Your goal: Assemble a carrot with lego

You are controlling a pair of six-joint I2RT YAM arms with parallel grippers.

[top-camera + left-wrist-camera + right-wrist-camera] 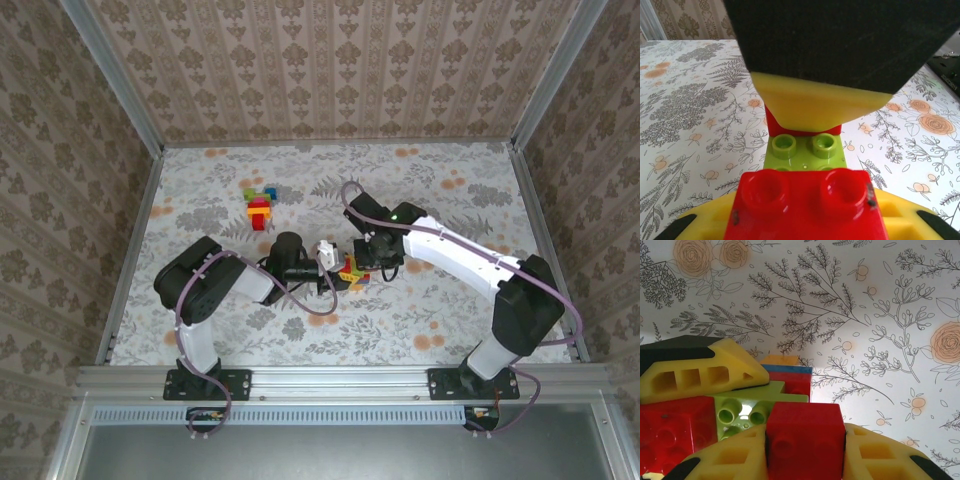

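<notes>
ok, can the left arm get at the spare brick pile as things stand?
Probably not yet. The way to the pile looks free, with bare table between, but the left hand is shut on a red brick, so it couldn't grasp anything there.

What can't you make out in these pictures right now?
- Top view: bricks between the left gripper and right gripper are tiny, partly covered.
- Left wrist: the right gripper's finger and black body hide most of its red brick.
- Right wrist: an orange brick and blue brick show as slivers behind nearer bricks.
- Spare pile: too small to count.
</notes>
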